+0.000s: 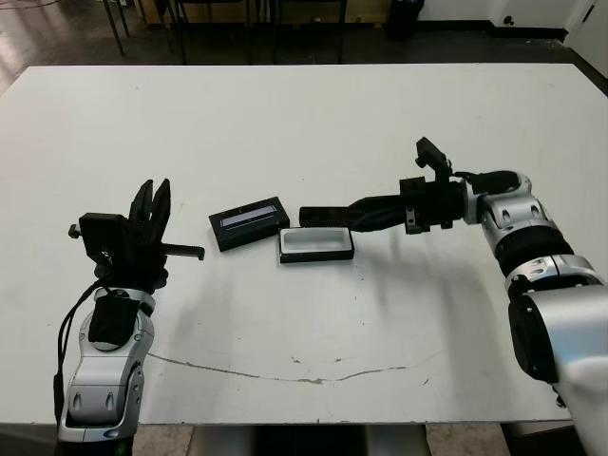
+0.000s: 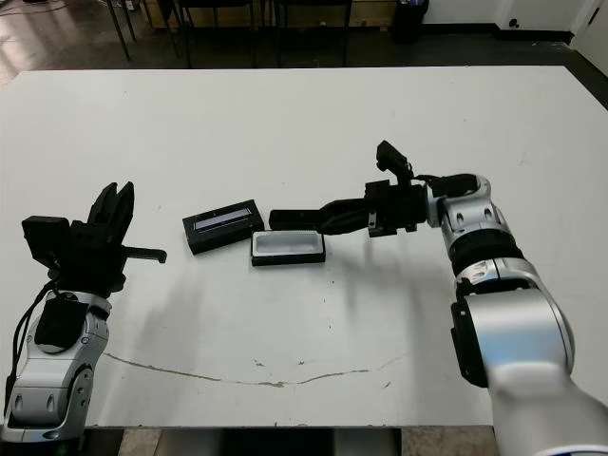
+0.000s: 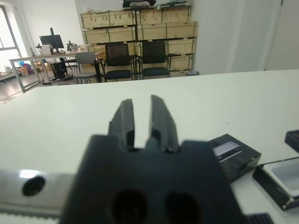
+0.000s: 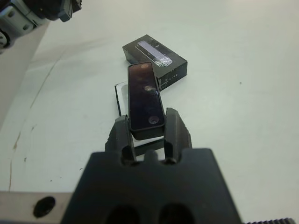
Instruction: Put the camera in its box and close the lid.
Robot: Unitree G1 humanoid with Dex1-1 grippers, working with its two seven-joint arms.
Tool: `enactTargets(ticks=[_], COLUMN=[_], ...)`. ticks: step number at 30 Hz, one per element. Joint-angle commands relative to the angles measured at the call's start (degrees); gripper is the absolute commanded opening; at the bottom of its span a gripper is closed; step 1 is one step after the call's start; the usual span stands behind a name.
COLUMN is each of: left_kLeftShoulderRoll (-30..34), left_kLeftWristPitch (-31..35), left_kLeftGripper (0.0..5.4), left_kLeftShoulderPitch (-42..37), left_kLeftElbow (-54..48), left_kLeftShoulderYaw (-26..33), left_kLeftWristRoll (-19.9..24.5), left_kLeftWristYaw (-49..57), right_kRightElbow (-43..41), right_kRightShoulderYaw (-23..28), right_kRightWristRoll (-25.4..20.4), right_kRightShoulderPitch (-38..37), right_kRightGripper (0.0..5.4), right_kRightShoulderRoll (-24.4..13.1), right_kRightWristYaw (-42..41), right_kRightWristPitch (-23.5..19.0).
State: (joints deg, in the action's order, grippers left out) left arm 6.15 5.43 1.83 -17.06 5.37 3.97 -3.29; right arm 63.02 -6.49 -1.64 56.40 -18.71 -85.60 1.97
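The camera is clamped by one end in the right tool and juts straight out from it, held above the table at the far edge of the open box. Its long axis runs roughly parallel to the box's, so it probably needs only a small shift toward the robot and down. The lid lies just beside the box. The left tool idles well apart, fingers nearly together, gripping nothing.
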Motion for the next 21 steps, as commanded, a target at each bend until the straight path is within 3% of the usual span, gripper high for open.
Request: enactTargets(ticks=[1, 9, 21], left_kLeftShoulderRoll=[-0.2, -0.4, -0.8], left_kLeftWristPitch=[0.0, -0.3, -0.5], left_kLeftGripper=[0.0, 0.0, 0.0], left_kLeftShoulderPitch=[0.6, 0.3, 0.9], left_kLeftElbow=[1.3, 1.6, 1.3], left_kLeftShoulderYaw=[0.1, -0.2, -0.3], left_kLeftWristRoll=[-0.3, -0.7, -0.8], left_kLeftWristYaw=[0.2, 0.6, 0.8], right_kRightElbow=[-0.7, -0.8, -2.6], right_kRightShoulderYaw=[-1.4, -4.4, -8.7], right_kRightWristRoll=[1.6, 3.7, 7.6], right_kRightShoulderPitch=[1.3, 2.5, 1.4], right_kRightGripper=[0.0, 0.0, 0.0], right_kRightShoulderRoll=[-0.9, -0.1, 0.6], right_kRightWristYaw=[-0.4, -1.8, -0.1], right_kRightWristPitch=[0.4, -0.7, 2.6])
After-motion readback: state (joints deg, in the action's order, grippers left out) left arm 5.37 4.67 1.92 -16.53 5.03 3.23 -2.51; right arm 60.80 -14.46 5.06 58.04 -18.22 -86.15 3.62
